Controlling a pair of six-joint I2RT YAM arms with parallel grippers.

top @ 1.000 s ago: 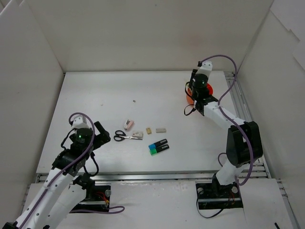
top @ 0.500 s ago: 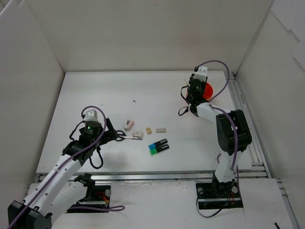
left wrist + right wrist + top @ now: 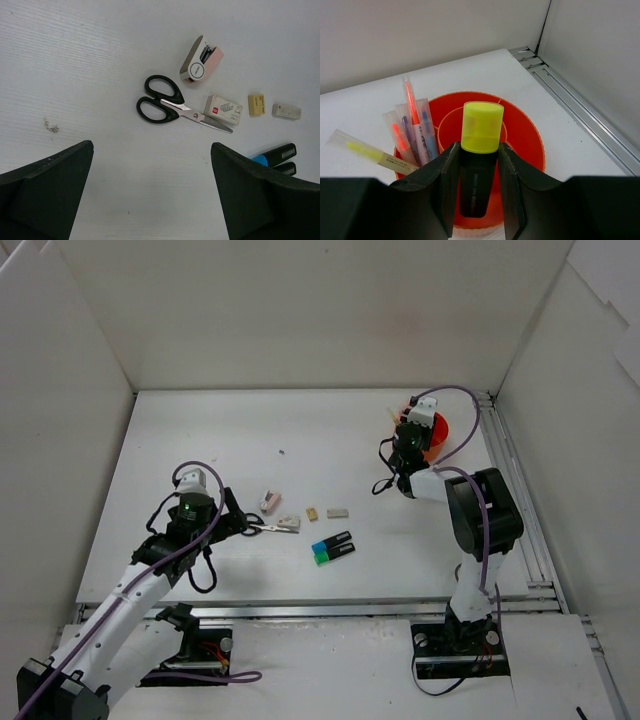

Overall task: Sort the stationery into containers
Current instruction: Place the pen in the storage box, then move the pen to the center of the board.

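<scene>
Left gripper (image 3: 151, 147), fingers spread wide, hovers at the near left, with the black-handled scissors (image 3: 172, 106) lying just beyond its fingertips. At the far right, the right gripper (image 3: 479, 150) pinches a yellow-capped highlighter (image 3: 481, 130) upright over the orange cup (image 3: 525, 135).

Top: high at near edge, sees whole table (image 3: 200, 440). Left wrist: near, slanting down on scissors (image 3: 176, 107), shared overhead. Right wrist: near, over cup (image 3: 530, 135).
</scene>
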